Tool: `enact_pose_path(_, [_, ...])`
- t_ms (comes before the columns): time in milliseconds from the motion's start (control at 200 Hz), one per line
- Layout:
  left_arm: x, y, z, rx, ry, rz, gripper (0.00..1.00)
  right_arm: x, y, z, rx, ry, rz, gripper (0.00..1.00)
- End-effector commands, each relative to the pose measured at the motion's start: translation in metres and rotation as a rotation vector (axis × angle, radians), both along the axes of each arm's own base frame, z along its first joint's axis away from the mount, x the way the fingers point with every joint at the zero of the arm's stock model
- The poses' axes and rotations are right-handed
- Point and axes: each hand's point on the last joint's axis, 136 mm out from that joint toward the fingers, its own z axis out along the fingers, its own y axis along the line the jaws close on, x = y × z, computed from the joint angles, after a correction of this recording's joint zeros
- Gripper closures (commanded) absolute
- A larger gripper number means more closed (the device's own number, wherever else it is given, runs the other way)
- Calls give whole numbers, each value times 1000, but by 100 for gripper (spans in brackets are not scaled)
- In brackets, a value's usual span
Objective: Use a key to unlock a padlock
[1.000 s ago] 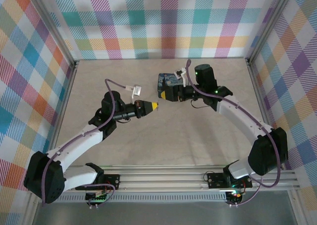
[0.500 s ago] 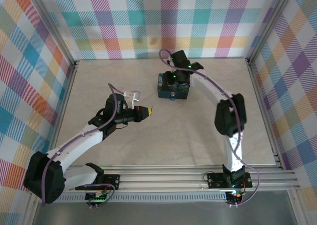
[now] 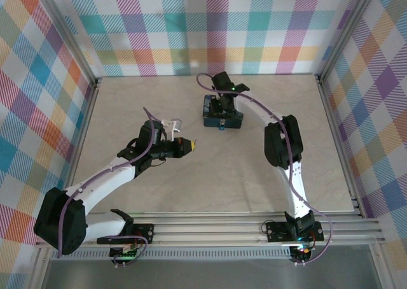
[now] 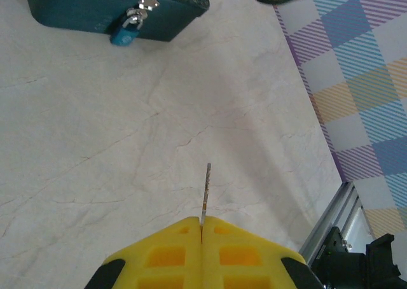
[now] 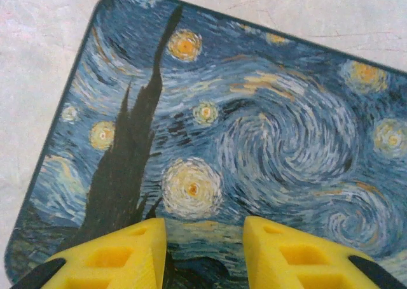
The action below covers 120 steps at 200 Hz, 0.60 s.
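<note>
Where L fingers [image 4: 166, 254] meet, key [image 4: 205, 193] juts fwd (pinched).

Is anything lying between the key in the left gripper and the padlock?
Nothing visible: bare table lies between the key and the padlock on the tin. The right gripper is above the lid.

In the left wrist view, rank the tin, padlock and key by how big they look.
Largest: tin, though cropped by the frame edge.
Then padlock and key, not ranked: the key's visible part looks longer but far thinner, and it is nearer the camera.
</note>
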Motion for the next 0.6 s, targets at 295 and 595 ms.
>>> enact_pose_path(295, [-13,5,15,-54,-31,-10,100,-138,-24,-63,-81,236,66,68])
enact_pose_path(595, [-43,3,-6,30,6,-104,100,-155,-29,-11,-54,145,120,57])
